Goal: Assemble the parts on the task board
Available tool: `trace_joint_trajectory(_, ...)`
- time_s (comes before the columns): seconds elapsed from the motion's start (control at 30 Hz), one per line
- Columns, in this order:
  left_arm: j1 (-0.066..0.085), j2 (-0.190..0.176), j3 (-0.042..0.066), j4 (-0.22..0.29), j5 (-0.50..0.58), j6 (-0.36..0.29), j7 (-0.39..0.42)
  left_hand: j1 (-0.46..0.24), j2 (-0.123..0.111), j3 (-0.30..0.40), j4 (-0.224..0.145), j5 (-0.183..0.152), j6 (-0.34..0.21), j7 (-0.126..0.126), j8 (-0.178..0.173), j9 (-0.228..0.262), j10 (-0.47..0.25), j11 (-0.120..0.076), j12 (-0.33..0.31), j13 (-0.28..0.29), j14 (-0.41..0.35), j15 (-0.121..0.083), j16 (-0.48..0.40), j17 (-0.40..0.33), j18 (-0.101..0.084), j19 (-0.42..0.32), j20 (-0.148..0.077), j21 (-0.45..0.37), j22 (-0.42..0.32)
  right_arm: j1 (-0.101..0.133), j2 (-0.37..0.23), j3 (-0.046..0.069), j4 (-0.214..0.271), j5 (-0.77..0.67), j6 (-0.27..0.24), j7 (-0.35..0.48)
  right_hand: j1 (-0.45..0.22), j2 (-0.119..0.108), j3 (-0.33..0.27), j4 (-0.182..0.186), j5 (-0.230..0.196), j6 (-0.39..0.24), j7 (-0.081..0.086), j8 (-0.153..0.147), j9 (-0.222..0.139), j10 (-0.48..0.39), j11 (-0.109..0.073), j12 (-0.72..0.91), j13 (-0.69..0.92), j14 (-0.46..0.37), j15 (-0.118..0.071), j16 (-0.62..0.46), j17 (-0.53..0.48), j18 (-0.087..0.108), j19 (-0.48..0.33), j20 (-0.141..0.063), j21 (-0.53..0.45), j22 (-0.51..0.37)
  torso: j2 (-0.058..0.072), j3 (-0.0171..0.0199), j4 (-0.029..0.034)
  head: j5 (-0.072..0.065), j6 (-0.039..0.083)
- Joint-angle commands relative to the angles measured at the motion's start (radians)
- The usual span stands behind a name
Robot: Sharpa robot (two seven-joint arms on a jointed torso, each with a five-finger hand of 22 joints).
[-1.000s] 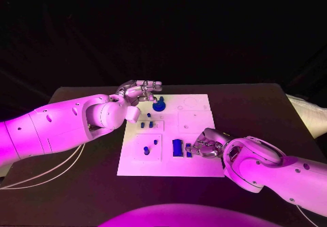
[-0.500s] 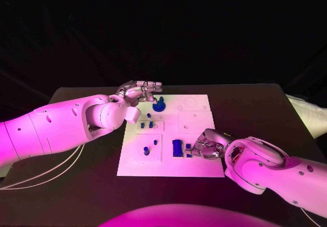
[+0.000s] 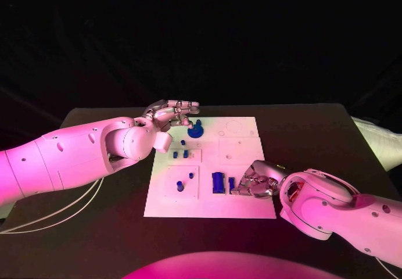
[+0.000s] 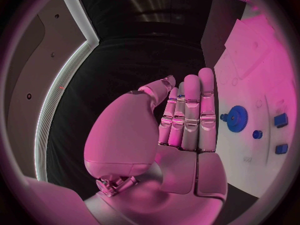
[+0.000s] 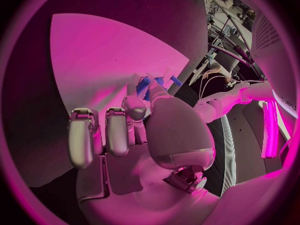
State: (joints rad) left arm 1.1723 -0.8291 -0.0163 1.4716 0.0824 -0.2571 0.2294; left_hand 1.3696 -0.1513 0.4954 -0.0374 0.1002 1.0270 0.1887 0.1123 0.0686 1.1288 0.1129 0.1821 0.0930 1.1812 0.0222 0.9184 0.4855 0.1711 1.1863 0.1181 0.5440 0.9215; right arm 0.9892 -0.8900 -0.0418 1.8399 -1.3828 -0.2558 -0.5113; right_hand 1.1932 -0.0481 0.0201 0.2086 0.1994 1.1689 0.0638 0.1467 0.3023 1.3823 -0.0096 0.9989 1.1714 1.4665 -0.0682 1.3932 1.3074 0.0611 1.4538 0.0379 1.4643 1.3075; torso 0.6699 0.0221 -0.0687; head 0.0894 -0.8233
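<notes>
The white task board (image 3: pixel 243 131) lies in the middle of the black table. My right hand (image 3: pixel 256 183) hovers above its near right part. Thumb and one finger are closed beside a small blue part (image 3: pixel 232 185) (image 5: pixel 143 86) that stands upright next to a tall blue block (image 3: pixel 218 182); the other fingers (image 5: pixel 82 136) are curled. My left hand (image 3: pixel 172 113) (image 4: pixel 185 116) hovers at the board's far left corner, fingers straight and side by side with nothing in them, just beside the blue gear (image 3: pixel 195 131) (image 4: pixel 237 118).
More small blue parts sit in the board's left half: two pegs (image 3: pixel 180 154) in one recess, one (image 3: pixel 183 141) behind them, and two (image 3: pixel 179 185) in the near left recess. White cables (image 3: pixel 50 218) hang off the table's left edge. Bare black table surrounds the board.
My right hand has shifted slightly towards the near edge, and the small blue part beside the tall block now shows more fully. The left hand has kept still.
</notes>
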Motion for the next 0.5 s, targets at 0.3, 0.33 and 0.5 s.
trace_joint_trajectory(0.3, -0.001, 0.002, 0.001, 0.002, -0.005, 0.02, 0.004, -0.003, 0.007, -0.002, -0.003, 0.003, -0.006, 0.0, 0.007, 0.0, -0.006, -0.001, 0.003, -0.001, -0.004, 0.0, -0.004, -0.002, 0.011, -0.008, 0.001, -0.003, -0.001, -0.003, 0.024, 0.0, -0.031, -0.019, 0.024, 0.002, 0.0, 0.033, -0.015, 0.01, 0.006, 0.005, 0.0, 0.0, 0.004, 0.004, -0.002, 0.001, 0.005, 0.061, -0.007, 0.001, 0.023, -0.018, 0.004, 0.0, 0.001, 0.102, 0.001, -0.0005, 0.0022, -0.004, 0.001)
trace_joint_trajectory(0.33, -0.001, 0.002, 0.001, 0.002, -0.005, 0.02, 0.004, -0.003, 0.007, -0.002, -0.003, 0.003, -0.006, 0.0, 0.007, 0.0, -0.006, -0.001, 0.003, -0.001, -0.004, 0.0, -0.004, -0.002, 0.011, -0.008, 0.001, -0.003, -0.001, -0.003, 0.027, 0.0, -0.036, -0.02, 0.027, 0.001, 0.0, 0.036, -0.016, 0.011, 0.007, 0.005, 0.0, 0.0, 0.004, 0.005, -0.002, 0.003, 0.006, 0.061, -0.007, 0.001, 0.023, -0.018, 0.004, 0.0, 0.001, 0.102, 0.001, -0.0003, 0.0025, -0.004, 0.0)
trace_joint_trajectory(0.5, -0.001, 0.001, 0.001, 0.002, -0.005, 0.02, 0.004, -0.003, 0.007, -0.002, -0.003, 0.003, -0.006, 0.0, 0.007, 0.0, -0.006, -0.001, 0.003, -0.001, -0.004, 0.0, -0.004, -0.002, 0.011, -0.008, 0.001, -0.003, -0.001, -0.006, 0.038, 0.0, -0.055, -0.036, 0.054, -0.004, 0.036, 0.037, -0.019, -0.013, -0.005, 0.004, -0.002, 0.0, 0.006, 0.005, -0.004, 0.003, 0.008, 0.061, -0.009, 0.0, 0.023, -0.017, 0.004, -0.001, 0.0, 0.102, 0.001, -0.0004, 0.001, -0.002, -0.002)
